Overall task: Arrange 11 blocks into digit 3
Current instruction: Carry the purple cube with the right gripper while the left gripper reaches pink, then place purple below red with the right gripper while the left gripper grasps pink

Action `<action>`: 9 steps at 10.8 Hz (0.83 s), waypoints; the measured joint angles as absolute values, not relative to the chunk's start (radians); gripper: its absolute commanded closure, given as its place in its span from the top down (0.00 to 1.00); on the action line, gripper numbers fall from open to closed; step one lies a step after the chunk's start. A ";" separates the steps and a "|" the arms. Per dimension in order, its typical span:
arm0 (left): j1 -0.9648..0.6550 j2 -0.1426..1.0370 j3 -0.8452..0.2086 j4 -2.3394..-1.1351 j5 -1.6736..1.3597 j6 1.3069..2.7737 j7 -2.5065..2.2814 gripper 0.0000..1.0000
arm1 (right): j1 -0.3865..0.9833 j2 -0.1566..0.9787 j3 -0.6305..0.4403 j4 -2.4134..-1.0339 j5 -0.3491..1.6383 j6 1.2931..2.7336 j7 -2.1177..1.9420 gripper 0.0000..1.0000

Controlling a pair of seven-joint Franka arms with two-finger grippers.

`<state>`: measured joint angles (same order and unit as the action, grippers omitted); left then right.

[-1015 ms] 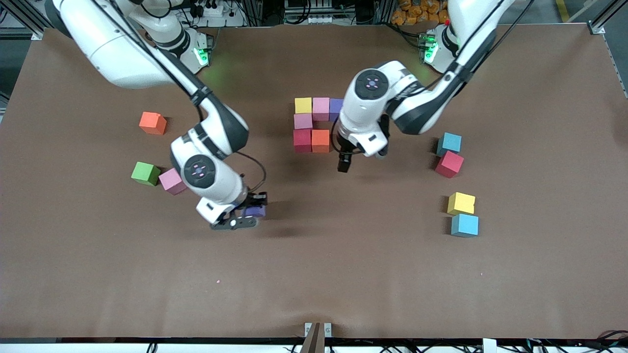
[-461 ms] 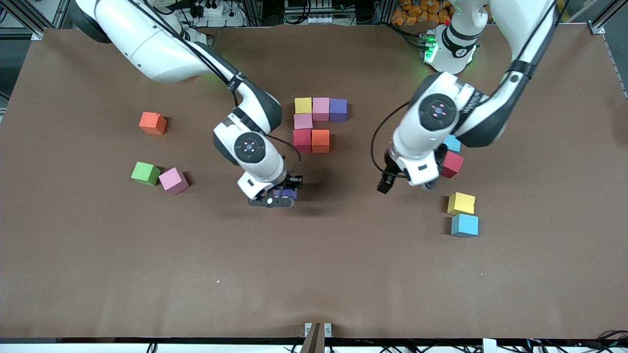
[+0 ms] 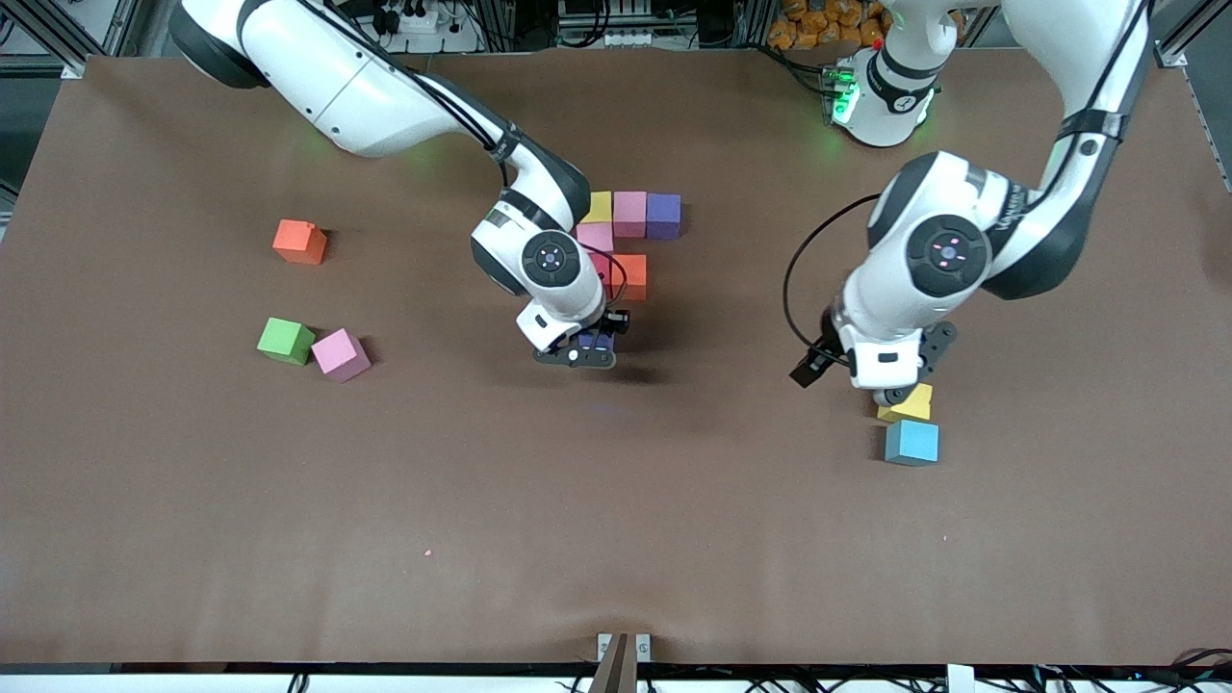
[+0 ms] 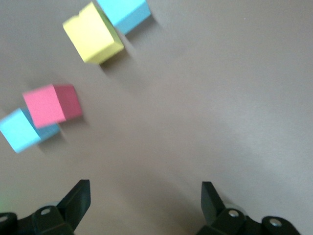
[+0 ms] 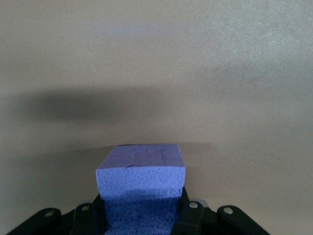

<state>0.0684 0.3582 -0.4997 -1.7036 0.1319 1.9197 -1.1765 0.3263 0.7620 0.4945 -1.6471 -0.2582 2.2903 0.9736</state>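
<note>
My right gripper [image 3: 582, 348] is shut on a purple block [image 5: 141, 176], held just above the table beside the orange block [image 3: 630, 276] of the cluster. That cluster also has a yellow block [image 3: 598, 205], a pink block [image 3: 630, 214] and a purple block [image 3: 663, 216] in a row, with another pink block [image 3: 594, 237] under the yellow one; a red one is mostly hidden by the arm. My left gripper [image 3: 893, 387] hangs open and empty over a yellow block [image 3: 912, 404]. A light blue block [image 3: 911, 442] touches it.
The left wrist view shows a red block [image 4: 51, 104] and another light blue block [image 4: 22, 129], hidden under the left arm in the front view. Toward the right arm's end lie an orange block [image 3: 299, 241], a green cube [image 3: 285, 340] and a pink block [image 3: 340, 354].
My right arm has carried the purple block from the open table to the cluster's edge. My left arm has swung away from the cluster to over the yellow block, still open.
</note>
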 measured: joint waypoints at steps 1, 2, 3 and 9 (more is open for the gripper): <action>0.069 0.346 -0.472 -1.704 0.127 1.897 -1.046 1.00 | 0.326 0.761 0.501 -1.647 -0.258 2.265 0.974 0.27; 0.069 0.340 -0.449 -1.705 0.126 1.875 -0.929 1.00 | 0.326 0.758 0.507 -1.647 -0.258 2.235 0.974 0.27; 0.074 0.339 -0.430 -1.710 0.126 1.863 -0.815 1.00 | 0.325 0.756 0.511 -1.647 -0.258 2.214 0.974 0.28; 0.145 0.366 -0.414 -1.766 0.168 1.859 -0.478 1.00 | 0.318 0.755 0.518 -1.661 -0.260 2.229 0.972 0.28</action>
<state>0.1449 0.3662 -0.4136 -1.7665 0.1684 1.8590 -0.4776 0.3181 0.7552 0.5182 -1.6609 -0.2595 2.2288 0.9718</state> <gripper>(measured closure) 0.000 0.476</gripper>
